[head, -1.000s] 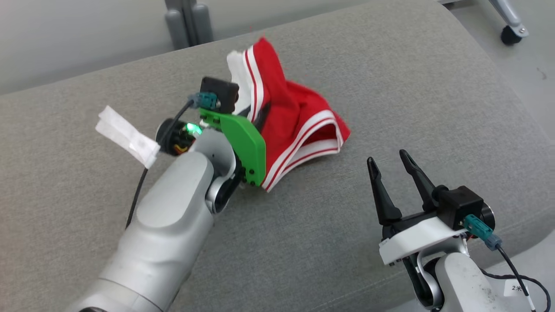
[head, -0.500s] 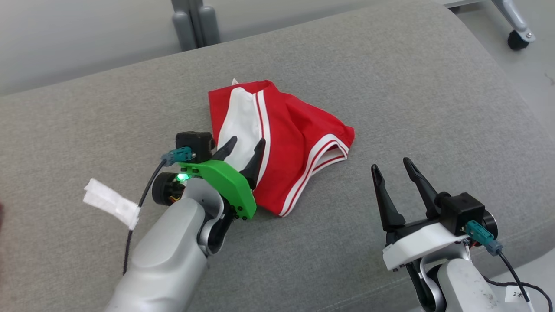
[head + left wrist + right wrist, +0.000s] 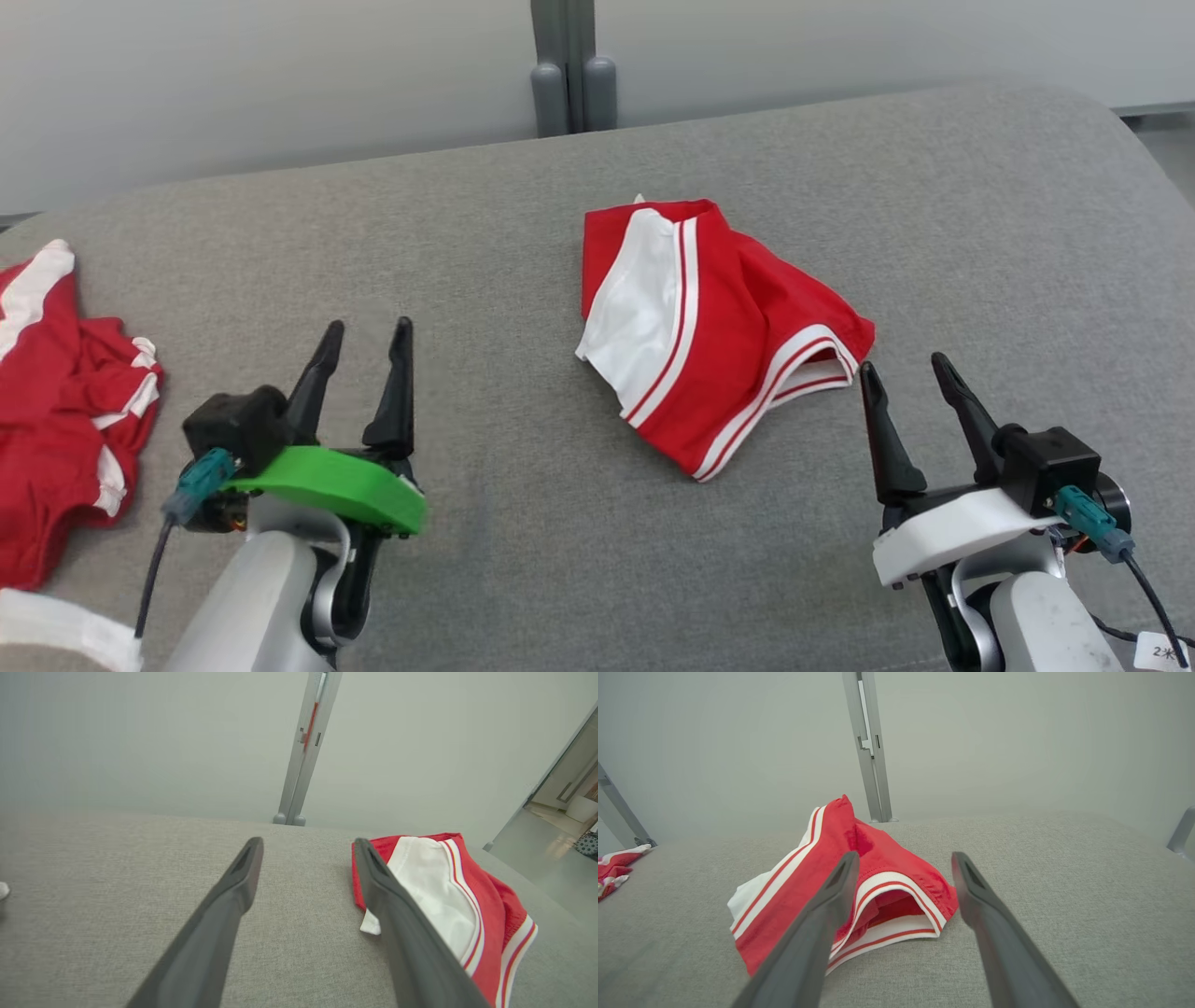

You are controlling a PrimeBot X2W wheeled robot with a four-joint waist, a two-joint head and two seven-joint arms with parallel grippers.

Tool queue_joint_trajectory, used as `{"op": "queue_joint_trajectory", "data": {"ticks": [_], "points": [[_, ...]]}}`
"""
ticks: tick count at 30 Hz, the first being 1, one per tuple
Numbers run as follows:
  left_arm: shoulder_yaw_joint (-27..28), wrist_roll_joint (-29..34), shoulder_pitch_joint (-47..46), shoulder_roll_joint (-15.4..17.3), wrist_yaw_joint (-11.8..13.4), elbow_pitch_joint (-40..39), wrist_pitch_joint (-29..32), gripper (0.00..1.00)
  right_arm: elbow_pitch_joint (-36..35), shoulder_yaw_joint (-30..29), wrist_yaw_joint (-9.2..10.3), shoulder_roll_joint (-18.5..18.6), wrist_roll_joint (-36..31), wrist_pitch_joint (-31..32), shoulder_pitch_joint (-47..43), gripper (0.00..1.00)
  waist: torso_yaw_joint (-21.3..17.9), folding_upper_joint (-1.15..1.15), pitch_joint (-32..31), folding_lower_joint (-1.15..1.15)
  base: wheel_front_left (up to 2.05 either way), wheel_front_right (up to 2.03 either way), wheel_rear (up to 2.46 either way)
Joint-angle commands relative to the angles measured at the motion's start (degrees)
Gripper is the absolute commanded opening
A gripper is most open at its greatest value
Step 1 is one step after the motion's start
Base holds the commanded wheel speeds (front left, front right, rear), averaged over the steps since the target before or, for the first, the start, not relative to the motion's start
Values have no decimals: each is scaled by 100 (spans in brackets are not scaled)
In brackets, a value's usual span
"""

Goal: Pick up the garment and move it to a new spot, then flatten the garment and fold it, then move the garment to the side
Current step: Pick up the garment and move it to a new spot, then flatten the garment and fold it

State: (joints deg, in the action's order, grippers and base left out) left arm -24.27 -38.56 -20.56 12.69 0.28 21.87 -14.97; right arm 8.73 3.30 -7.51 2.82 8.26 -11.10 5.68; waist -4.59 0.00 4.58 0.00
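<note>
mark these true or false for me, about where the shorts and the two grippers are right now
1. The left gripper is open and empty. True.
2. The red shorts lie nearer the right gripper than the left one. True.
3. The right gripper is clamped on the shorts. False: its jaws stand open just short of the leg hem, and the shorts lie free on the grey cushion.
4. A second red garment lies at the cushion's far left. True.
5. The shorts are flat and neatly folded. False: they are rumpled, with one leg opening gaping.
</note>
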Motion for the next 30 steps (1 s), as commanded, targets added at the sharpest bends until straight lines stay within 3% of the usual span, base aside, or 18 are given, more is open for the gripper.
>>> {"op": "queue_joint_trajectory", "data": {"ticks": [1, 7, 16, 30], "points": [[180, 189, 257, 69, 12, -222, -23, 100, -27, -59, 4, 13, -40, 26, -87, 100, 316, 0, -143, 0, 0, 0, 0], [990, 730, 1056, -35, -123, -984, -20, 100, 7, -199, 4, 13, 140, 36, -178, 100, 499, 0, -218, 0, 0, 0, 0], [1686, 1315, 1855, -262, -269, -1158, -18, 100, 203, -277, 4, 13, 195, 20, -265, 100, 505, 0, -307, 0, 0, 0, 0], [2077, 1704, 1986, -561, -526, -1010, -19, 100, 329, -275, 4, 12, 183, 31, -224, 100, 367, 0, -305, 0, 0, 0, 0]]}}
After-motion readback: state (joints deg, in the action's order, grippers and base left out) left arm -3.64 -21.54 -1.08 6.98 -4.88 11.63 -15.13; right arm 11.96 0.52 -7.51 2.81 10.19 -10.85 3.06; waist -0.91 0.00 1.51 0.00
